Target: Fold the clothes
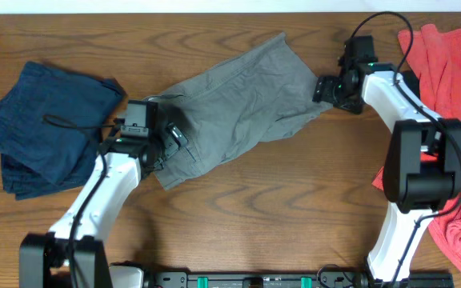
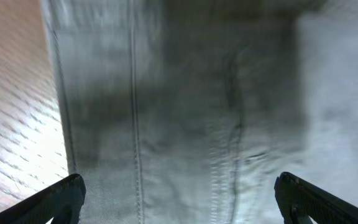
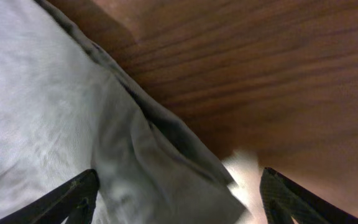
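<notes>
— One garment at most looks dealt with. The navy garment (image 1: pixel 46 132) lies in a rough stack well out past the left gripper (image 2: pixel 179 183), apart from the rest (whether that counts as a tidy fold I cannot tell from above).

— And the olive-grey shorts (image 1: pixel 238 100)?

— Spread flat and slantwise on the desk (image 1: pixel 294 200), between the two grippers, already folded in half lengthwise. The left gripper hangs over one end with its fingers wide apart. Cloth and seams fill the space beneath it, and nothing is pinched.

— The right gripper (image 3: pixel 179 183)?

— Also spread wide, at the opposite end. A corner of the shorts lies just beneath and between its fingers, with bare wood on its far side.

— So what remains?

— Nearly everything, I judge. The shorts need grasping at both ends and doubling over again. The coral-red garments (image 1: pixel 454 104) sit in a loose heap behind the right gripper, untouched as far as one can see.
</notes>
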